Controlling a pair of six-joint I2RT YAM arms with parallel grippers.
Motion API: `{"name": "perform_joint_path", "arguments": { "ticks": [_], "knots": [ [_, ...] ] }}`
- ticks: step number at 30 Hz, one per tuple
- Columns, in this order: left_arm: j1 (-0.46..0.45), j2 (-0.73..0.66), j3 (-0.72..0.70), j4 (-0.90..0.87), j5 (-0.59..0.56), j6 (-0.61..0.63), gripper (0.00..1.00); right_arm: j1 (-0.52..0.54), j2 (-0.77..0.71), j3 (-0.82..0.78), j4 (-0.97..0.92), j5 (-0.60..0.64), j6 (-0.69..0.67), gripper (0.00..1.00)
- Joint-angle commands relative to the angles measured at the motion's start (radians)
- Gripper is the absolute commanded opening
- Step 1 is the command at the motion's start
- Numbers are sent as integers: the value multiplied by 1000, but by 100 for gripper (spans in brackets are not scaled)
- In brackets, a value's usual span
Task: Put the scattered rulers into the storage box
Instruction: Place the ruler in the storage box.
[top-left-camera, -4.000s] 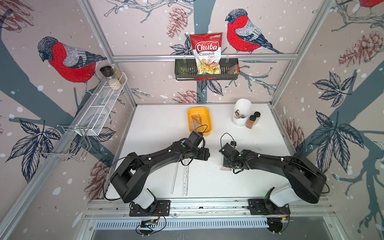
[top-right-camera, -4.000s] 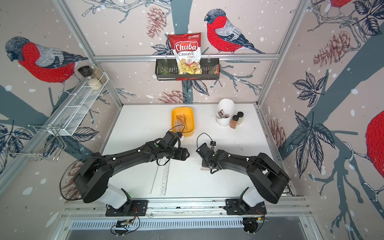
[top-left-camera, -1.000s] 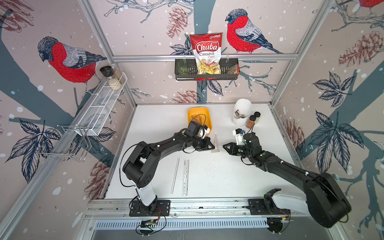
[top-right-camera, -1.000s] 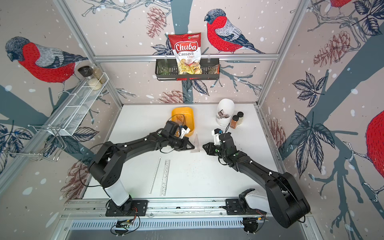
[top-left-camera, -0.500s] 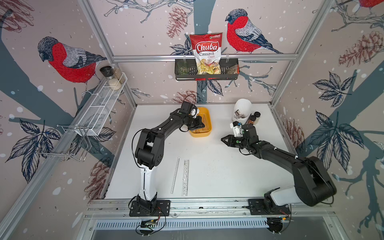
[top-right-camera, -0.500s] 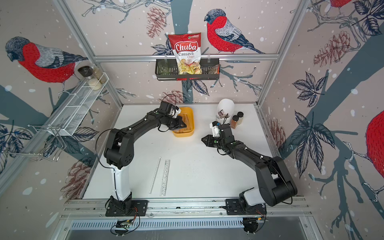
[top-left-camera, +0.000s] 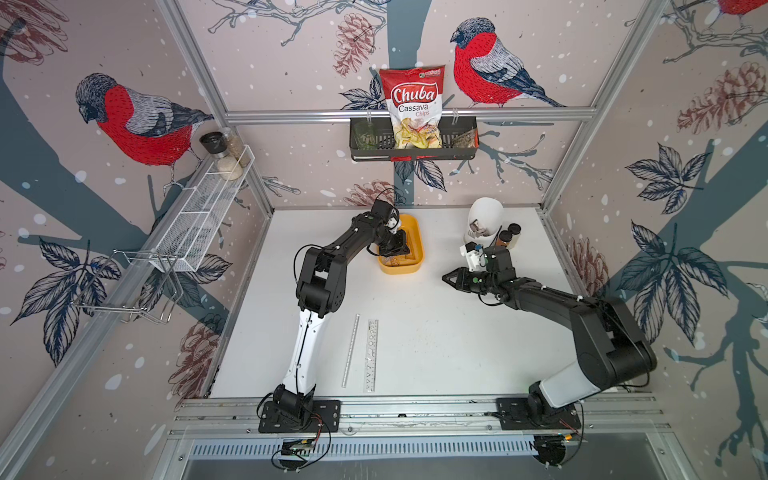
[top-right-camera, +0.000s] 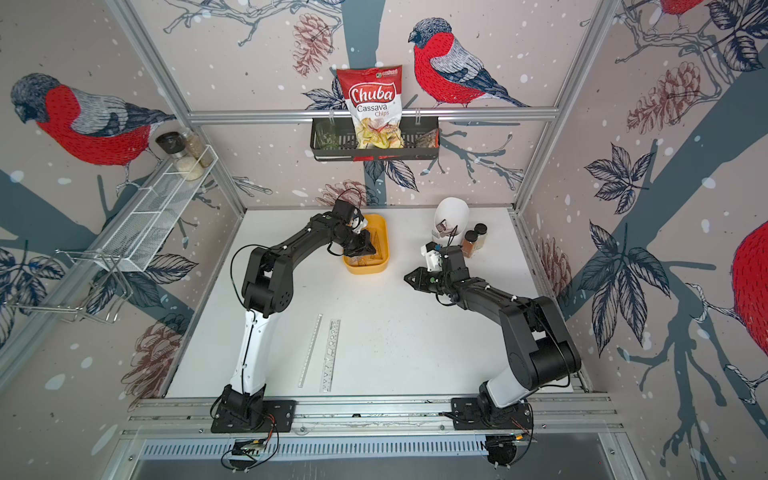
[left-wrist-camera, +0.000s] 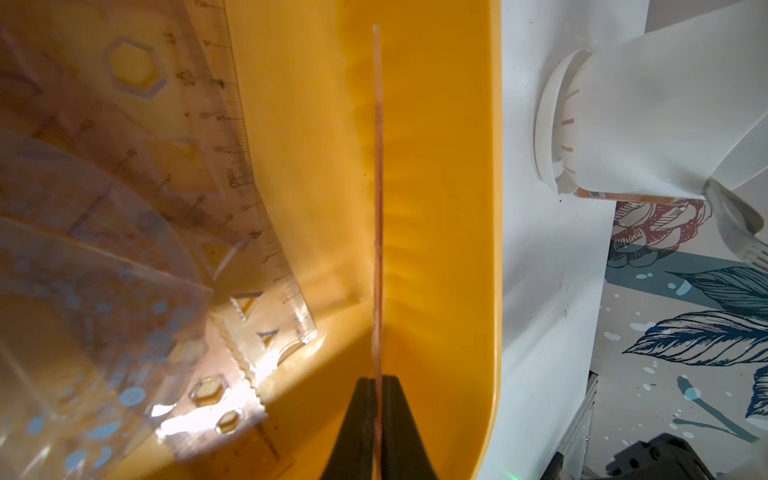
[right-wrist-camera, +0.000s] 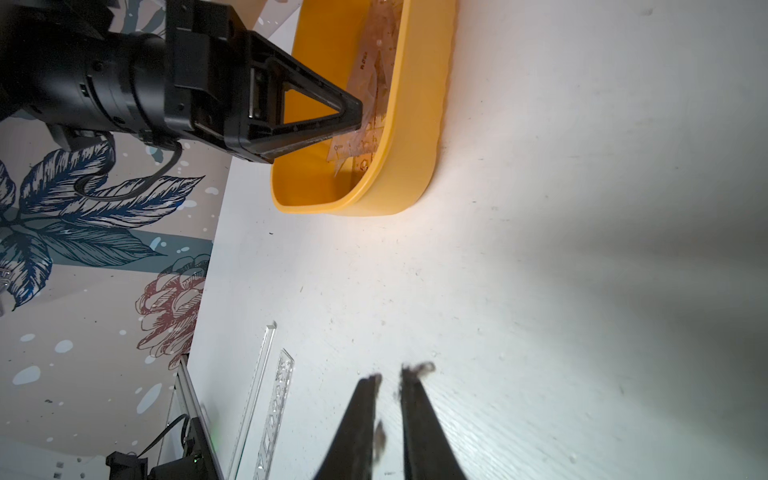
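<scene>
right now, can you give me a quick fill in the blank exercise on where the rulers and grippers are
1. The left gripper pinches a thin ruler edge-on, inside the yellow ___.
2. ___ long rulers, a plain ruler and a stencil ruler, lie side by side on the table near the front rail.
3. The right gripper hovers above bare table and holds ___.

Missing words: storage box; two; nothing.
</scene>
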Motion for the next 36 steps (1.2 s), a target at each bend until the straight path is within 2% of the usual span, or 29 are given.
{"name": "perform_joint_path", "arguments": {
  "ticks": [1,6,10,13,18,23,25,27,31,32,34,36],
  "knots": [
    [-2,25,34,-54,-5,20,21,-4,8,14,34,-28,-21,19],
    [-4,12,53,-78,-39,28,48,-7,4,31,7,-28,-36,21],
    [-3,-70,46,-107,-115,41,58,4,-18,35,-27,-6,-40,23],
    [-13,-210,-72,-87,-217,45,58,60,-55,34,-70,60,-43,24],
    [-23,-563,-517,68,-340,2,58,301,-124,2,-126,296,9,27],
    [-19,-847,-944,172,-433,-67,57,587,-82,45,-208,525,103,40],
    [-1,-924,-1059,194,-456,-94,54,686,-35,93,-250,611,141,49],
    [18,-998,-1149,197,-489,-111,53,769,30,162,-309,679,178,53],
    [11,-1097,-1280,177,-474,-128,50,806,71,200,-336,678,186,53],
    [-17,-1118,-1306,163,-495,-140,49,805,50,171,-296,665,177,53],
    [-129,-1139,-1300,115,-603,-174,49,796,-1,106,-216,655,164,53],
    [-183,-1124,-1295,56,-673,-228,49,776,-43,56,-163,650,155,52]
  ]
}}
